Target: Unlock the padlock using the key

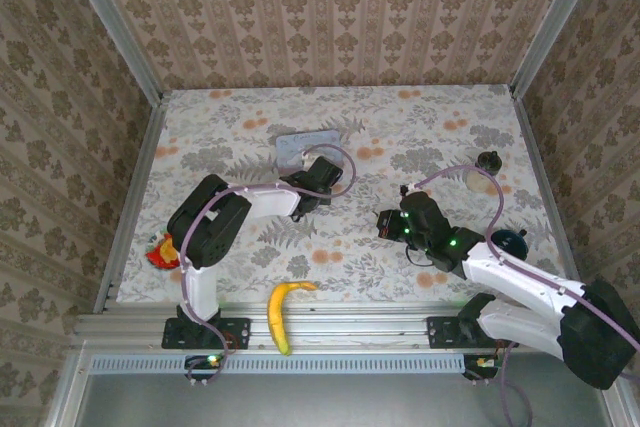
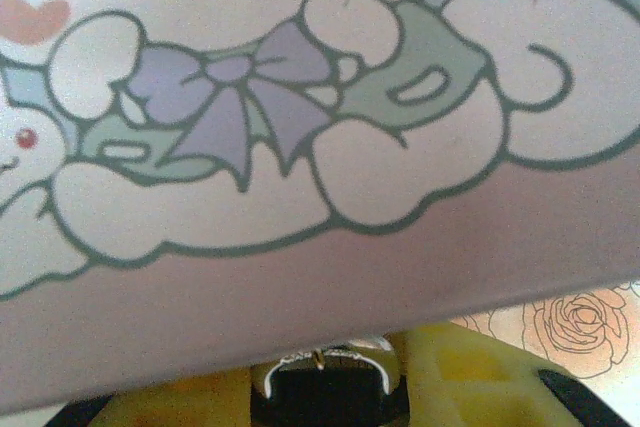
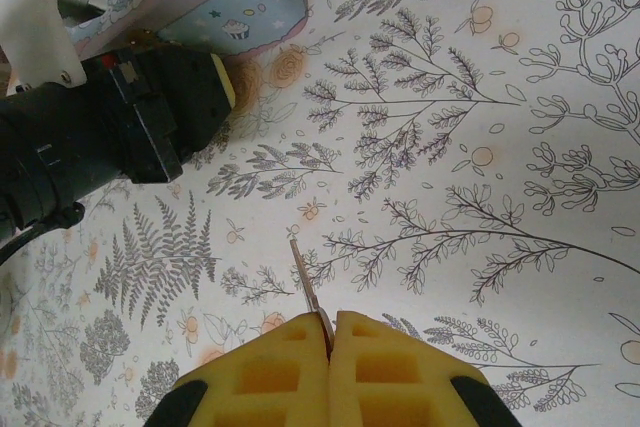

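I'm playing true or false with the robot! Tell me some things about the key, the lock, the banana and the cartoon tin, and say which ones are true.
1. The right hand pinches the key. True.
2. The banana lies in the middle of the table. False: it lies at the near edge, between the arm bases.
3. The tin has a purple bow drawn on it. True.
4. The key is inside the padlock. False: the padlock sits between the left hand's yellow fingers, apart from the key.
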Tool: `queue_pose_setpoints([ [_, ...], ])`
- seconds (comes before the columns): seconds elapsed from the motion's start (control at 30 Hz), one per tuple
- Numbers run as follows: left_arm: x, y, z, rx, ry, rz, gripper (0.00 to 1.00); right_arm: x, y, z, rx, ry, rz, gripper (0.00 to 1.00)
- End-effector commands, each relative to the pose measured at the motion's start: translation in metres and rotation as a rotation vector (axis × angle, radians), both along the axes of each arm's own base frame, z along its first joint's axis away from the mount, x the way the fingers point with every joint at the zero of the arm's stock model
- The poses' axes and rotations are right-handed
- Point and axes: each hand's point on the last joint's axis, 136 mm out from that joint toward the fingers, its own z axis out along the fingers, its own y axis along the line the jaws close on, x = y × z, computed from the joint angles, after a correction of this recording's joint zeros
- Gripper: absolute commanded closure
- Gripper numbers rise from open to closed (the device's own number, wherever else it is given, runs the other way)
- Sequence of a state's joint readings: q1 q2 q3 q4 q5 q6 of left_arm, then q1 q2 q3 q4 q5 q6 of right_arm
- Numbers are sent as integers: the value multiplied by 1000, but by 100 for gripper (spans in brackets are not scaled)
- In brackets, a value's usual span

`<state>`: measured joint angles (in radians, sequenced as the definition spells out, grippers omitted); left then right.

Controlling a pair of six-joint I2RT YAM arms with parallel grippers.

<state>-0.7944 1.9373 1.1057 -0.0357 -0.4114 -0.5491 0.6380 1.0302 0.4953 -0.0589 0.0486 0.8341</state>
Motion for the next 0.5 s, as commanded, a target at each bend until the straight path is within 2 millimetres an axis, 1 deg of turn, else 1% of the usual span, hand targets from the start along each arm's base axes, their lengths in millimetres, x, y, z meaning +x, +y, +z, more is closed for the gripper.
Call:
queue_pose_setpoints([
  [0.0,-15,-6,1,-26,13,-10,100,-5,-8,-3,-8,9,-18,100],
  [0.3,-60,-19,6,-115,93,19,100,-14,-14,-7,0,20,-29,100],
  [0.4,-73,-21,4,-146,126,37,100,-16,-16,-9,0,27,-32,100],
  [0.47,-78,-24,0,-169,146,37,97,-18,-17,-10,-6,33,-30,100],
])
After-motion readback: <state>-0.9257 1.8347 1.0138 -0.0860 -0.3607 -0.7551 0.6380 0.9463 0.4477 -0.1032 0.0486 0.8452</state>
